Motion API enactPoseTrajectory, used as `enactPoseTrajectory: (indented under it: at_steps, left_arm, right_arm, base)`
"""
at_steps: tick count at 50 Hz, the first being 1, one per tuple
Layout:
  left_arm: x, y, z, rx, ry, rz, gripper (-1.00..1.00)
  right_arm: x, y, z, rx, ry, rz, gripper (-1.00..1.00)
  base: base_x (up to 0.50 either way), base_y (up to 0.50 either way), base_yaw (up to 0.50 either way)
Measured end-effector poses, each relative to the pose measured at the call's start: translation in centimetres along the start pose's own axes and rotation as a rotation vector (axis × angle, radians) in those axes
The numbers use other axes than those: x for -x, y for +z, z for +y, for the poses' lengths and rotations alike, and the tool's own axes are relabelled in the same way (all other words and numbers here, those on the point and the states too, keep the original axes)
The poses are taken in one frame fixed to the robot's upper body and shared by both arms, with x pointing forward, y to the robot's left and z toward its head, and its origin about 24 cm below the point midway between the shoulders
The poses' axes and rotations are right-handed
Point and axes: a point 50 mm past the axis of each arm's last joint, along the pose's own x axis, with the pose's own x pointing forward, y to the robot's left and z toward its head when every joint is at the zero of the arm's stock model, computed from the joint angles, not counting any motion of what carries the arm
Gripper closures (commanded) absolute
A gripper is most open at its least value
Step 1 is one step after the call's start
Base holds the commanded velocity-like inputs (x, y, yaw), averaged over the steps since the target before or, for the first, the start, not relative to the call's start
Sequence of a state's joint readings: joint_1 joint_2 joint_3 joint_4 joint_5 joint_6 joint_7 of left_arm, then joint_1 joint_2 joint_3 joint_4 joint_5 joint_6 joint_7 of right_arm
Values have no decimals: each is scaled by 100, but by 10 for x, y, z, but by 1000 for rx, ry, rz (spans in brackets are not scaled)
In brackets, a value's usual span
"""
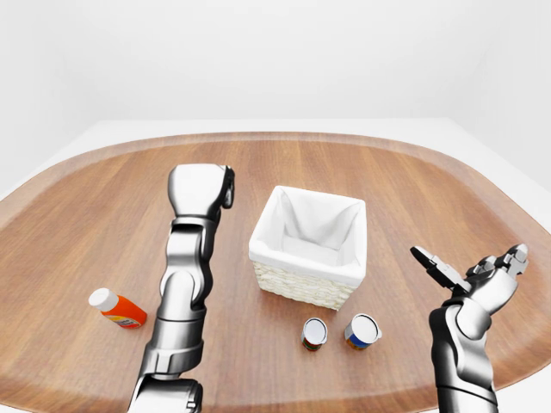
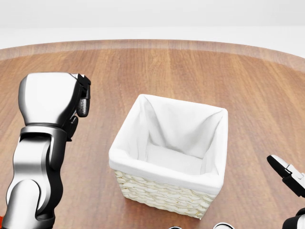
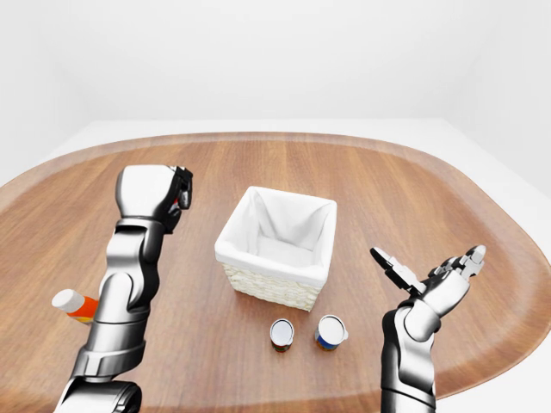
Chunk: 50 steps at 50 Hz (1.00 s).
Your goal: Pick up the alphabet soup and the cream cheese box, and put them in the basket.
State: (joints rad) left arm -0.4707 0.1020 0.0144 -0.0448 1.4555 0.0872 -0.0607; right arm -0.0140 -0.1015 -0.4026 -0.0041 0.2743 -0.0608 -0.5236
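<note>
Cloth-lined wicker basket (image 1: 308,249) sits empty mid-table; nothing delivered yet. Left hand (image 3: 155,197) is raised, fisted but empty. Right hand (image 1: 473,275) is splayed, empty.

The head view looks steeply down and close on the white-lined square wicker basket (image 2: 169,157), while both eye views sit farther off, sharing the basket and the whole oval wooden worktop (image 1: 103,198).

Left robot hand (image 2: 71,107) (fingers curled) raised beside the basket (image 2: 162,188).
</note>
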Motion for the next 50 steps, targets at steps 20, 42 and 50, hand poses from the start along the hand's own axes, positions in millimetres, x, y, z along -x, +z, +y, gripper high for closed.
enactPoseTrajectory:
  at_steps: [20, 42, 50]
  left_arm:
    - [-10, 36, 33, 118, 48, -92, 100]
    - [-33, 77, 21, 216, 68, -180, 100]
    - [-43, 94, 15, 238, 43, -214, 100]
  right_arm:
    - [0, 0, 0, -2, 1, 2, -100]
    - [0, 0, 0, -5, -1, 5, -100]
    - [0, 0, 0, -6, -1, 7, -100]
  base:
    - [0, 0, 0]
    - [0, 0, 0]
    - [0, 0, 0]
